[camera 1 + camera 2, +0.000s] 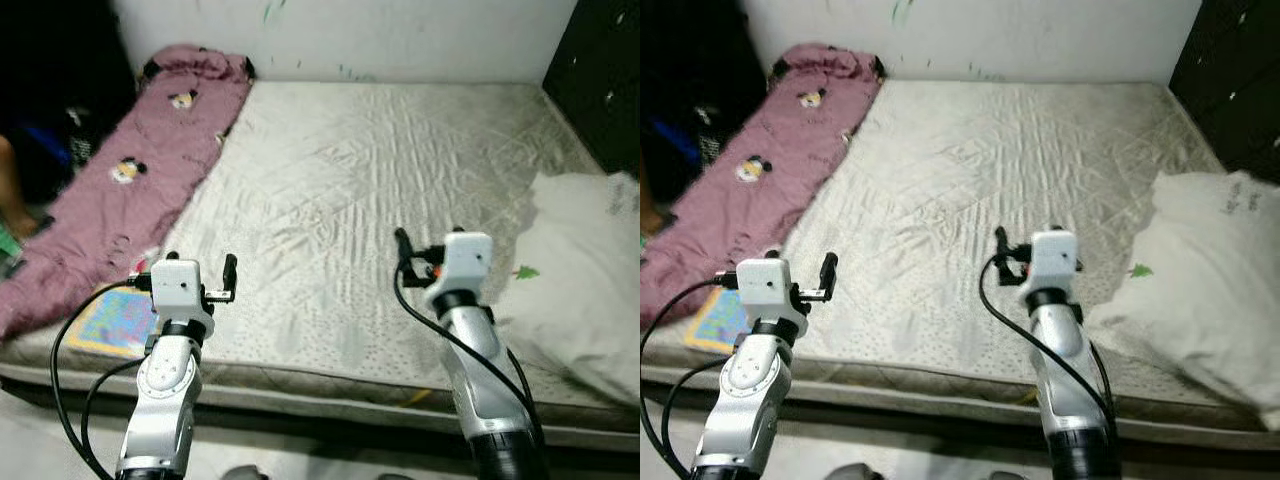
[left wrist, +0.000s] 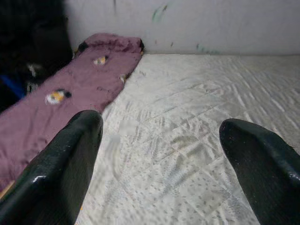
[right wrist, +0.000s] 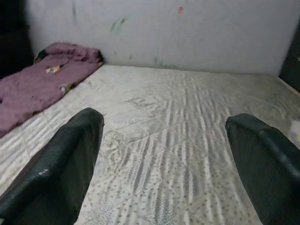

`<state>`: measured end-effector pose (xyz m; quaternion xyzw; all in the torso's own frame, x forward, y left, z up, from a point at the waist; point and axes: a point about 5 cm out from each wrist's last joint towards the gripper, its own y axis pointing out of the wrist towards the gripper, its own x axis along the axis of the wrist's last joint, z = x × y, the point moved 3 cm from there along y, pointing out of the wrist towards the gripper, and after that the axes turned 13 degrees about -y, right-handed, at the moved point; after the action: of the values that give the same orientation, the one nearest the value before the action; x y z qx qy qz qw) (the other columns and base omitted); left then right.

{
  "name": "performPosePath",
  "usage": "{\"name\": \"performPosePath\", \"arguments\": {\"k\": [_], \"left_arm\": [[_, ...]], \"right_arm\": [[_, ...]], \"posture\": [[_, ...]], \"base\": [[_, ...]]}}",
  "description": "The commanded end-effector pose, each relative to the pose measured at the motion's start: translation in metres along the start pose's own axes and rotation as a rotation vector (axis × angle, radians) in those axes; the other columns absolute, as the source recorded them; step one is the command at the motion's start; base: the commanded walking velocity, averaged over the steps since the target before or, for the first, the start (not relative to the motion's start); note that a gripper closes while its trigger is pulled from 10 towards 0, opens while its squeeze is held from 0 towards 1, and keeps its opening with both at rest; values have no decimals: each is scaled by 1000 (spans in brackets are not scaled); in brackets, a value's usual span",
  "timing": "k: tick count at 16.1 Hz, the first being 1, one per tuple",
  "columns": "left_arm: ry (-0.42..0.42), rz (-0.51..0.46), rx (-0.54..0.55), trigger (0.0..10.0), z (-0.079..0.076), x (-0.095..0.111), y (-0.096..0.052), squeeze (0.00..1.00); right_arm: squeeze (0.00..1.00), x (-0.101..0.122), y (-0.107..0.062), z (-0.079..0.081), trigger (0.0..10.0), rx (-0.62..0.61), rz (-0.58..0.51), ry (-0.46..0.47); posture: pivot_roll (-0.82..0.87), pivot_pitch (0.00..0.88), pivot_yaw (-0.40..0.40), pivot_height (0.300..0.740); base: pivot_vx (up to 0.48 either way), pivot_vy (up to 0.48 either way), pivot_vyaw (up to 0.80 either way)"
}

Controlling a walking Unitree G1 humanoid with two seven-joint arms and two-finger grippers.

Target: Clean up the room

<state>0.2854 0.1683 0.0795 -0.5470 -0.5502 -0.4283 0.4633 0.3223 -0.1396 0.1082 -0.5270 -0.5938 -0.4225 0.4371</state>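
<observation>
a bare mattress (image 1: 380,170), covered in pale quilted fabric with a fine dotted print near its front edge, lies on a raised base against a white wall (image 1: 400,35) bearing small green marks. along the mattress's left side, running from the wall toward the robot, lies a mauve blanket (image 1: 130,190) printed with small cartoon figures; its far end is bunched up against the wall. at the near left corner, a colourful flat item (image 1: 115,320), possibly a book or mat, lies beside the blanket's near end. on the right side of the mattress rests a white pillow (image 1: 1205,280) with a small green mark at its edge. a dark piece of furniture (image 1: 600,70) stands at the far right corner. the area left of the blanket is dark and its contents cannot be made out.

the left claw (image 1: 200,268) hovers over the near left part of the mattress, just beside the blanket's edge; in the left wrist view its fingers (image 2: 61,173) are spread wide with nothing between them. the right claw (image 1: 428,245) hovers over the near centre-right of the mattress, near the pillow; in the right wrist view its fingers (image 3: 63,173) are likewise spread apart and hold nothing.
</observation>
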Motion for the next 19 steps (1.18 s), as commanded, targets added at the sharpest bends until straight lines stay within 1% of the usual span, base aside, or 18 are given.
{"name": "performPosePath", "arguments": {"k": [1,3,5,7,8,10,12,15,17,19], "left_arm": [[-7,-14,48,10000,9,1,-5,0],[-25,-10,69,10000,11,-1,-9,0],[-29,-11,70,10000,10,-1,-9,0],[-37,-7,64,10000,9,-2,-8,0],[-37,2,40,10000,5,-3,-7,0],[-40,22,8,10000,-1,-6,-6,0],[-53,36,-10,10000,-4,-7,-7,0],[-63,57,-49,10000,-10,-9,-4,0],[-59,70,-74,10000,-14,-11,-4,0],[-60,75,-78,10000,-16,-11,-5,0]], "right_arm": [[0,3,6,9,10000,54,-19,-14],[0,4,12,13,10000,83,-25,-29],[0,6,17,18,10000,93,-22,6],[0,12,18,23,10000,115,-64,-36],[0,9,16,24,10000,119,-62,-56],[0,6,14,22,10000,114,-55,-55],[0,-1,7,16,10000,87,-37,-68],[0,-6,1,11,10000,52,-25,-74],[0,-8,-2,10,10000,43,-16,-71],[0,-12,-4,11,10000,45,-6,-72]], "posture": [[100,0,-42,740],[121,0,-76,740],[124,0,-83,740],[116,0,-76,740],[109,0,-74,740],[93,0,-67,740],[66,0,-42,740],[43,0,-14,740],[37,0,-4,740],[46,0,-9,740]], "base": [[0,0,0],[0,0,0],[0,0,0],[0,0,0],[0,0,0],[0,0,-800],[0,0,-800],[0,0,-800],[0,0,-484],[0,0,0]]}}
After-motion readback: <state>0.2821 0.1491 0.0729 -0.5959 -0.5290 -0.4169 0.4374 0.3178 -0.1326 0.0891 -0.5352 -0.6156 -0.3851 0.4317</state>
